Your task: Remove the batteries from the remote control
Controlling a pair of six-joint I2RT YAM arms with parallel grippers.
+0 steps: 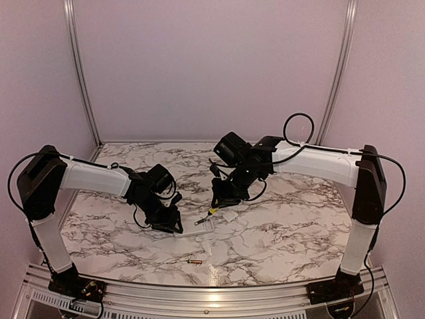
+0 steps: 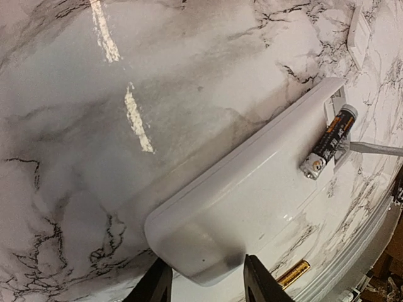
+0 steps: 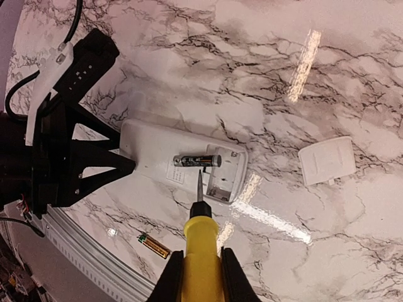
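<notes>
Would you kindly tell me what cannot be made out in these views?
Top view: the dark battery in the slim white plastic remote control is too small to see.
Left wrist view: the coppery-gold battery is partly hidden behind the left gripper's finger.
Right wrist view: the yellow-handled screwdriver, in the right gripper, has its rear cut by the bottom edge.
</notes>
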